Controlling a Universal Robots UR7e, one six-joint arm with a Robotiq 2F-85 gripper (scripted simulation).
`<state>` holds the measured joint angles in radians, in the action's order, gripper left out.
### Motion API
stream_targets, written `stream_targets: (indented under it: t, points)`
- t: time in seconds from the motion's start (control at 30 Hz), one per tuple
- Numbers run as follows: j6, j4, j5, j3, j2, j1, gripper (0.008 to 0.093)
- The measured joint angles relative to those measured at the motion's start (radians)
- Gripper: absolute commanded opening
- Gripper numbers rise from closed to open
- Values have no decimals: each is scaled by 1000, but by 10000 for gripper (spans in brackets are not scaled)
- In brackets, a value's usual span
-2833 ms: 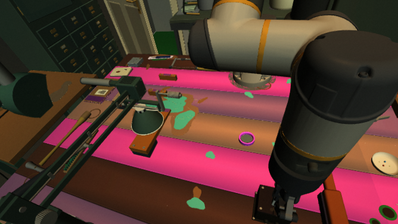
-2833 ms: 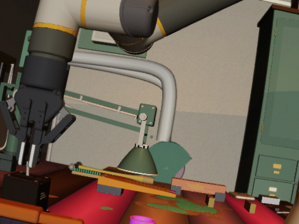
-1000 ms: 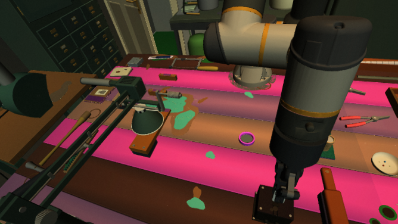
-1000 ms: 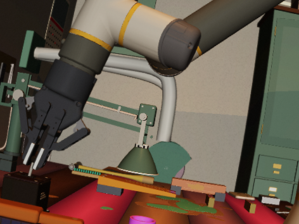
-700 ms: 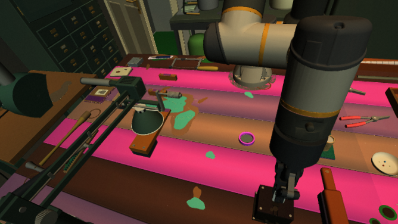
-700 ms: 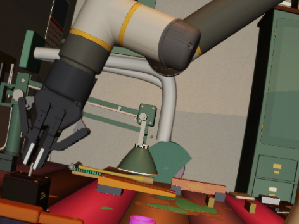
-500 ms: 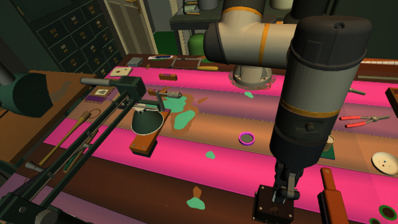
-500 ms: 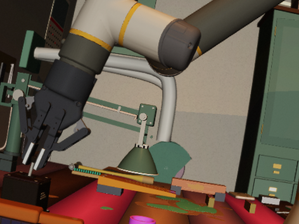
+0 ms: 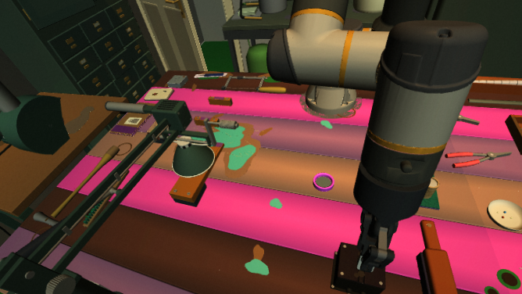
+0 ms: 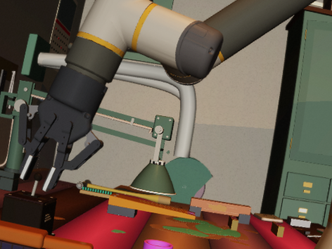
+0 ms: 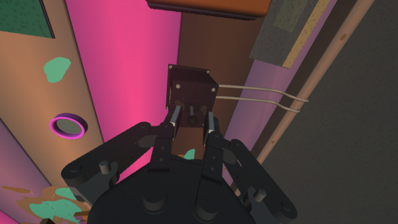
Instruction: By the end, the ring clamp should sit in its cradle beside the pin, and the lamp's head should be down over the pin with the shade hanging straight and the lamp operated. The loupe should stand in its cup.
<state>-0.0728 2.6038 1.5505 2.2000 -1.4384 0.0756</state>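
Note:
The lamp's dark green shade (image 9: 193, 159) (image 10: 153, 180) hangs low over an orange block (image 9: 190, 183) on the bench's left part. An orange-brown ring clamp (image 9: 222, 125) lies behind the shade; I cannot tell whether it sits in a cradle. The purple-rimmed cup (image 9: 323, 181) (image 11: 69, 126) stands empty at mid bench. A dark switch box (image 9: 356, 271) (image 10: 29, 210) (image 11: 190, 89) with a small toggle lever (image 10: 34, 183) (image 11: 191, 114) sits at the near edge, two pale wires leaving it. My gripper (image 9: 371, 258) (image 10: 38, 176) (image 11: 192, 120) is just above the box, around the lever, open and empty.
The bench's near edge runs right by the switch box. An orange-brown handled tool (image 9: 435, 254) lies just right of the box. The lamp's green arm (image 9: 117, 168) crosses the left side. Red pliers (image 9: 474, 158) and a white dish (image 9: 505, 214) sit far right.

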Motion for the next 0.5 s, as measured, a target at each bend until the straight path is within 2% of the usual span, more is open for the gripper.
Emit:
stream_targets:
  t: [0.5]
  points:
    - [0,-13,0,-4,-8,0,380]
